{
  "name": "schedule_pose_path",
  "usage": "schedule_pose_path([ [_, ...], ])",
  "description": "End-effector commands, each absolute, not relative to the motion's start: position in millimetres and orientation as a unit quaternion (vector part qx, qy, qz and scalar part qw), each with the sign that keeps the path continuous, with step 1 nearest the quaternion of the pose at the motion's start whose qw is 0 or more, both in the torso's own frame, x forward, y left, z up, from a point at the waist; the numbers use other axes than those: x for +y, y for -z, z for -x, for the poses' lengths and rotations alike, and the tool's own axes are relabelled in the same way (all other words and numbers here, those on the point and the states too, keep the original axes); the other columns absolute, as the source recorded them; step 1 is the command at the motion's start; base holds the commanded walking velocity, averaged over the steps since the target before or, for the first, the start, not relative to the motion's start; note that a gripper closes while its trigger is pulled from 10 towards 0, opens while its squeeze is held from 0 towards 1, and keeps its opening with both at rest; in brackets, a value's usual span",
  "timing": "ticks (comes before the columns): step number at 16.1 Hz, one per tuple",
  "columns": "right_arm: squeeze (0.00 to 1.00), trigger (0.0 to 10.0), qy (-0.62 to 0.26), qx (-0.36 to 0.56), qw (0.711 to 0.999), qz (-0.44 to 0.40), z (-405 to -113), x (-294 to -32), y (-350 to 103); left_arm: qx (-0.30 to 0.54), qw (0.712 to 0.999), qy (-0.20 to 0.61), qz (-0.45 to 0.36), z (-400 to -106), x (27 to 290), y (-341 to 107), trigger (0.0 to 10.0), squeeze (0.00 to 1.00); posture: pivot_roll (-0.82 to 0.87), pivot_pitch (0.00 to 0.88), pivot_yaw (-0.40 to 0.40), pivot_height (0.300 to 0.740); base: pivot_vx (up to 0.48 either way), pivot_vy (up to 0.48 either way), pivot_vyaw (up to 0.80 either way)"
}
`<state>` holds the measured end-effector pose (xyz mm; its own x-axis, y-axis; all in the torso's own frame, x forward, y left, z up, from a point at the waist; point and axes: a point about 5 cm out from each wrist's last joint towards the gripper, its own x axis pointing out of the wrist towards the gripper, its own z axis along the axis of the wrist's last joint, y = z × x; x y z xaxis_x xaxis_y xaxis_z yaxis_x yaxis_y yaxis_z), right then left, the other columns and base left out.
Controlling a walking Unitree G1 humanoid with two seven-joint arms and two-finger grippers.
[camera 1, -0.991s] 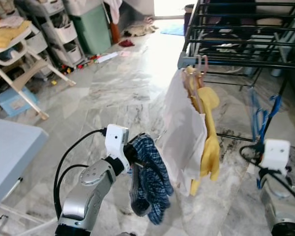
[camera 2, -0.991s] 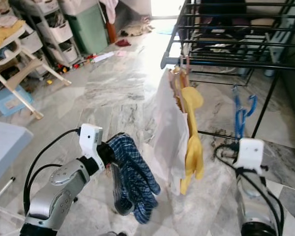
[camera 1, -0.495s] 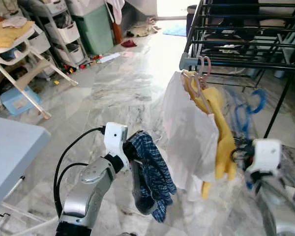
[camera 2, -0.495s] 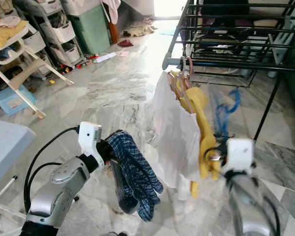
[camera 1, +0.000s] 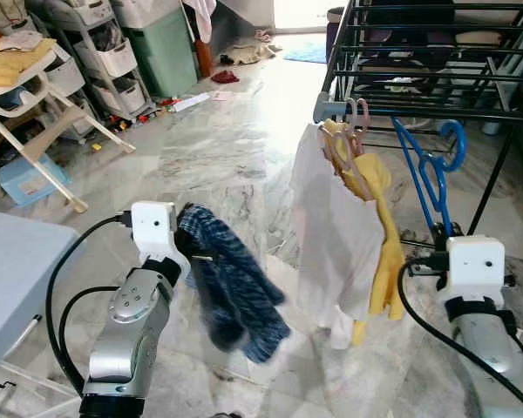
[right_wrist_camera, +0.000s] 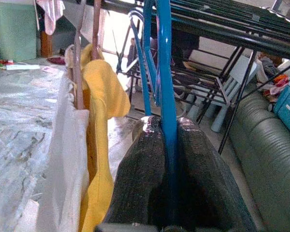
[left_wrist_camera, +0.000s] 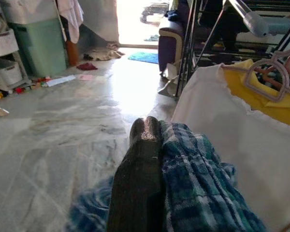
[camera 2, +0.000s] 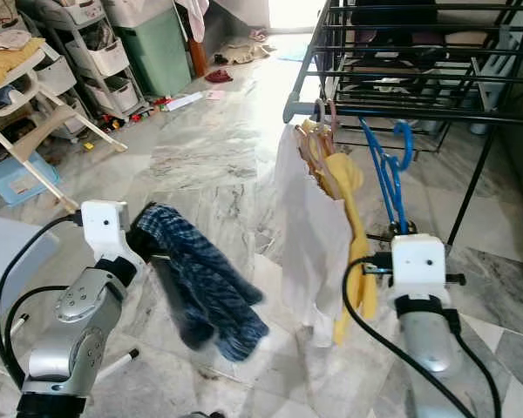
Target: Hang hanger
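Blue hanger (camera 1: 427, 174) raised beside the black drying rack (camera 1: 436, 61)

Right gripper (right_wrist_camera: 166, 145) has its fingers pinched tight on the hanger's lower part, hook up near the rack's front rail; left gripper (left_wrist_camera: 145, 140) clamps a blue plaid cloth (camera 1: 231, 283), left of the white and yellow garments hanging from the rack.

The blue plaid garment (camera 1: 229, 287) is smeared by motion at its lower end, and in the left wrist view it covers all of the left gripper (left_wrist_camera: 142, 159) but one black finger, but the fingers are closed on the cloth. The blue hanger (right_wrist_camera: 160, 63) runs out past the top edge of the right wrist view, and its lower end is lost between the right gripper (right_wrist_camera: 167, 145) fingers. The yellow garment (camera 1: 379, 239) is largely hidden behind the white garment (camera 1: 327, 235), and the drying rack (camera 1: 418, 52) is cut off by the top and right edges.
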<state>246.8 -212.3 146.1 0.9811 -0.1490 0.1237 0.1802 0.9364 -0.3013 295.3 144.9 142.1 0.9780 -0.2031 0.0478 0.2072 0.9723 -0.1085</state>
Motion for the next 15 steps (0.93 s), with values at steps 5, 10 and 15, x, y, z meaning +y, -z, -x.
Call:
schedule_pose_path([
  [5,0.00,10.0,-0.027,-0.062,0.989,0.129,-227,-173,-150,-0.031,0.998,0.051,0.016,-292,159,-145,10.0,0.00,-0.14,0.067,0.109,0.740,0.000,0.000,0.00],
  [10,0.00,10.0,-0.012,-0.013,0.993,0.119,-224,-182,-133,-0.021,0.998,0.055,0.018,-288,152,-140,10.0,0.00,-0.14,0.062,0.108,0.740,0.000,0.000,0.00],
  [15,0.00,10.0,0.037,0.075,0.992,0.092,-214,-196,-103,-0.016,0.998,0.062,0.013,-295,153,-139,10.0,0.00,-0.15,0.067,0.115,0.740,0.000,0.000,0.00],
])
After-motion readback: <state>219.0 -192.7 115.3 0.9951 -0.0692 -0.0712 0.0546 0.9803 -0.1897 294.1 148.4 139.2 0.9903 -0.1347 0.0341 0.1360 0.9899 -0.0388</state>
